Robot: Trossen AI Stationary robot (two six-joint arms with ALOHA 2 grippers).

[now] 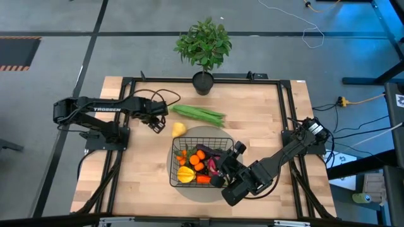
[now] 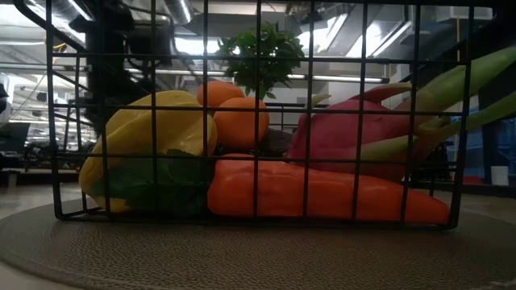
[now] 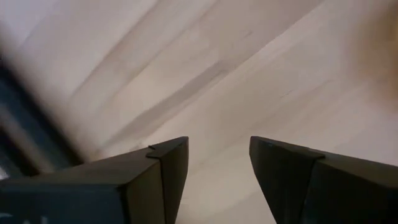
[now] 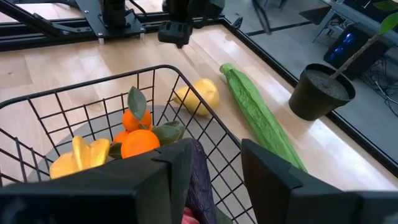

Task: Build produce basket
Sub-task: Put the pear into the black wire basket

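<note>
The black wire basket stands on the round grey mat. Inside lie a yellow mango, orange tomatoes, a carrot, a pink radish and a purple eggplant. The lemon and the green beans lie on the wood beyond the basket. My right gripper is open over the basket's right side, above the eggplant. My left gripper is open, low over bare wood just left of the lemon.
A potted plant stands at the table's far edge, behind the beans. A black frame rail runs around the tabletop. Bare wood lies left of the basket and along the near edge.
</note>
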